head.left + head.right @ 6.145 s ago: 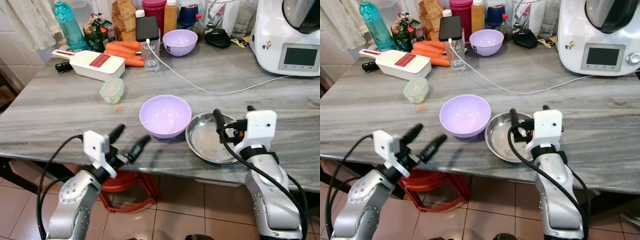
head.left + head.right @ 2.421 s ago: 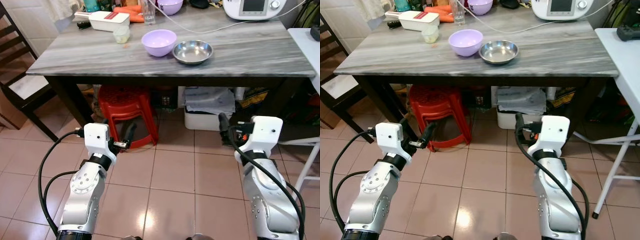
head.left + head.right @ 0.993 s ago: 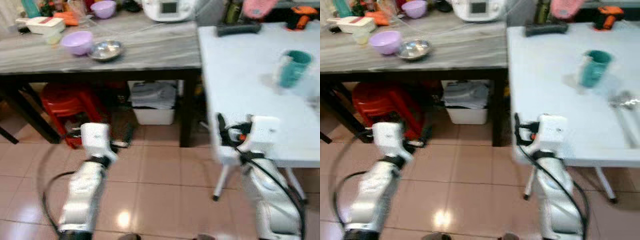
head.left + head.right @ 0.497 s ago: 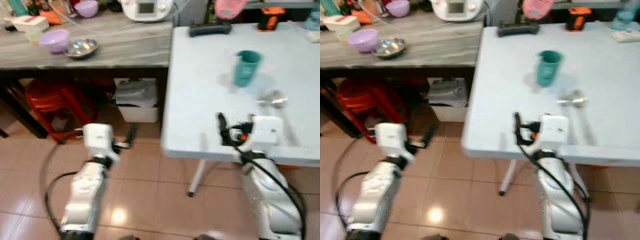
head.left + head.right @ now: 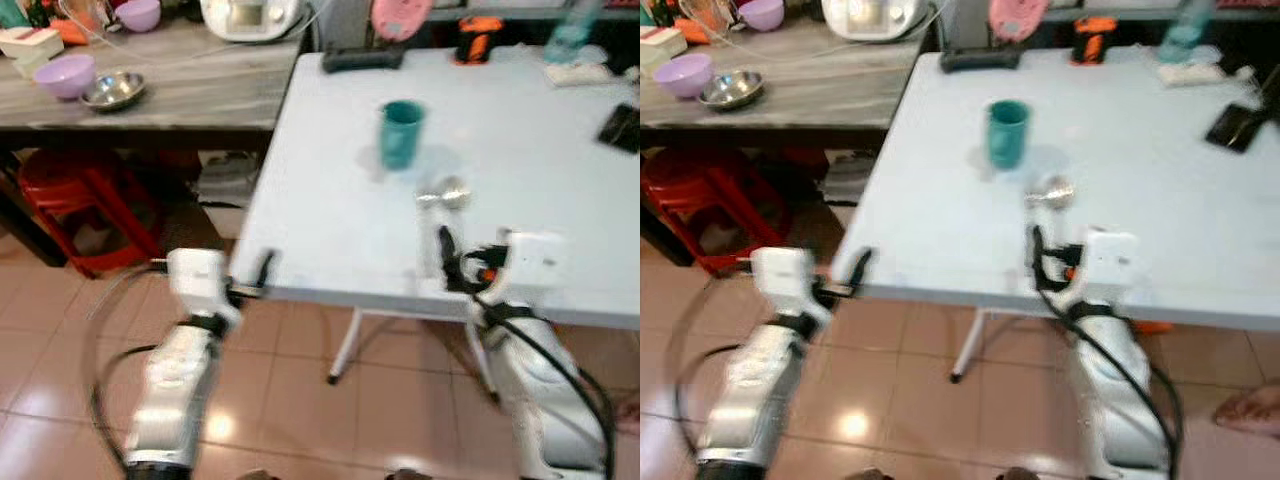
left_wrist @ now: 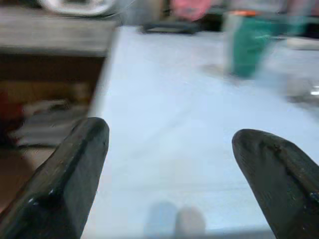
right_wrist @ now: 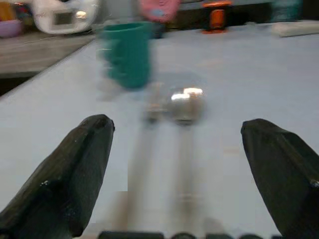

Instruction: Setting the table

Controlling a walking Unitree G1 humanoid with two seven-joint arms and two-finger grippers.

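right wrist view: right pincer [image 7: 177, 164] spread, empty, before spoon [image 7: 185, 102], teal cup [image 7: 127, 55] | left wrist view: left pincer [image 6: 172, 169] spread

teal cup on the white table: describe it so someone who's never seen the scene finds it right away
Start at the white folding table to the right of the grey wooden-look counter. The teal cup stands upright on it, set back from the near edge, left of the table's middle. Just nearer than it lies shiny metal cutlery; the cup is the only teal, upright thing in that bare stretch of tabletop.
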